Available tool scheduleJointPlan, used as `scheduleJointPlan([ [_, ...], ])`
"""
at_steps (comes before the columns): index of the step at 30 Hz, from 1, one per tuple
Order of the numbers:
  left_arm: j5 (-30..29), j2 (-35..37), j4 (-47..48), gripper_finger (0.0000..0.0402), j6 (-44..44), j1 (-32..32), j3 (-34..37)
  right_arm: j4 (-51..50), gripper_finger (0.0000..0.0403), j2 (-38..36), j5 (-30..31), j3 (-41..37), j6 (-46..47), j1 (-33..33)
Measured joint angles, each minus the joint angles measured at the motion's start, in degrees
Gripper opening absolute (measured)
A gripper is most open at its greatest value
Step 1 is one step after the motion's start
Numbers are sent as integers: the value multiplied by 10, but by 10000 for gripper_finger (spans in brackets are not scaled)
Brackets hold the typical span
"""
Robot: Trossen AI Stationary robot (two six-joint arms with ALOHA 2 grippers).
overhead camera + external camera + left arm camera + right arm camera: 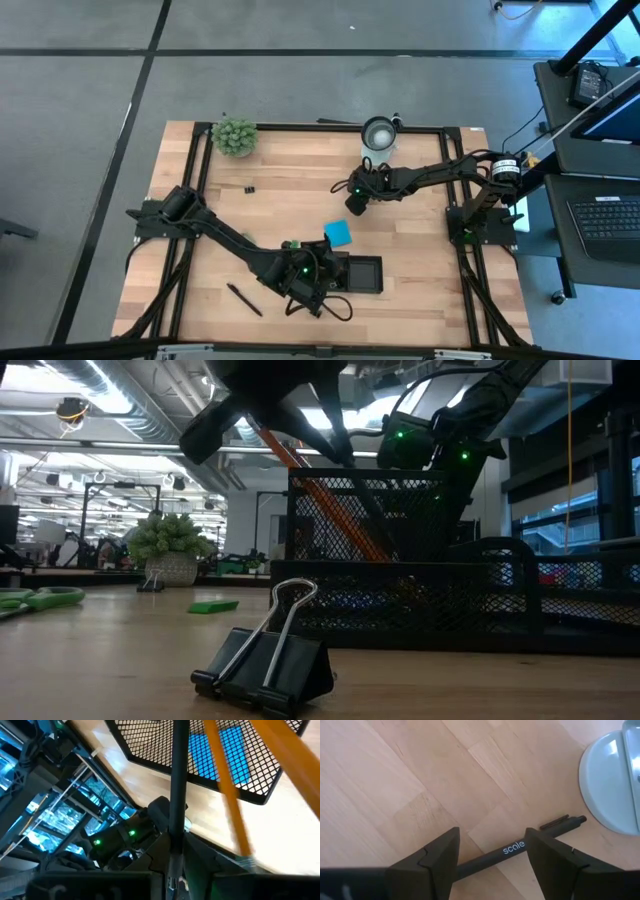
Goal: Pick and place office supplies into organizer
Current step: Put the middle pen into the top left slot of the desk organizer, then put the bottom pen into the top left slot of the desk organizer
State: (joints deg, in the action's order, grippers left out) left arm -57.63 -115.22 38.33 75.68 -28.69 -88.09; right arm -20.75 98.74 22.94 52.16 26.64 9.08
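Note:
The organizer (pixel 362 272) is a black mesh tray with a taller mesh bin (pixel 365 510); orange pencils (pixel 325 510) lean inside the bin. My left gripper (pixel 300 275) is beside it, shut on a black pen (pixel 177 795) that points into the bin. My right gripper (pixel 492 857) is open near the white cup (pixel 378 132). Its fingers stand on either side of a second black pen (pixel 512 849), printed "scale", which lies flat on the table. The blue pad (pixel 338 234) lies between the arms. My left gripper pinches the black pen near one end (pixel 172 862) between its two fingers. The pen runs forward in line with the fingers. Its free end (pixel 180 735) is down inside the mesh bin.
A binder clip (pixel 265 660) stands in the low view's foreground. A green block (pixel 213 606) and green scissors (pixel 40 598) lie on the wood. Another black pen (pixel 243 298) lies near the near edge, small clips (pixel 249 188) mid-table, and the plant ball (pixel 234 136) at the far left.

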Motion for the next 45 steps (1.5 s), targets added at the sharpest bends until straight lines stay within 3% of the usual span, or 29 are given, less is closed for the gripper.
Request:
scheduleJointPlan([
  [12, -1, 0, -16, 91, 0, 0, 0, 0, 228, 0, 0, 0, -1, 0],
  [18, -45, 2, -28, 95, 1, 0, 0, 0, 228, 0, 0, 0, 1, 0],
  [24, -48, 30, -30, 95, -24, -5, 0, -2, 228, 0, 0, 0, 2, 0],
  [29, -49, 88, -29, 95, -148, -14, 0, -3, 228, 0, -1, 0, 12, 0],
  [35, 25, 194, 18, 95, -390, -43, 0, -4, 228, 0, -1, 0, 17, 0],
  [40, 120, 271, 120, 95, -504, -82, -1, -4, 228, 0, -1, 0, 16, 0],
  [45, 215, 300, 311, 95, -687, -121, 0, -6, 228, 0, -1, 0, 15, 0],
])
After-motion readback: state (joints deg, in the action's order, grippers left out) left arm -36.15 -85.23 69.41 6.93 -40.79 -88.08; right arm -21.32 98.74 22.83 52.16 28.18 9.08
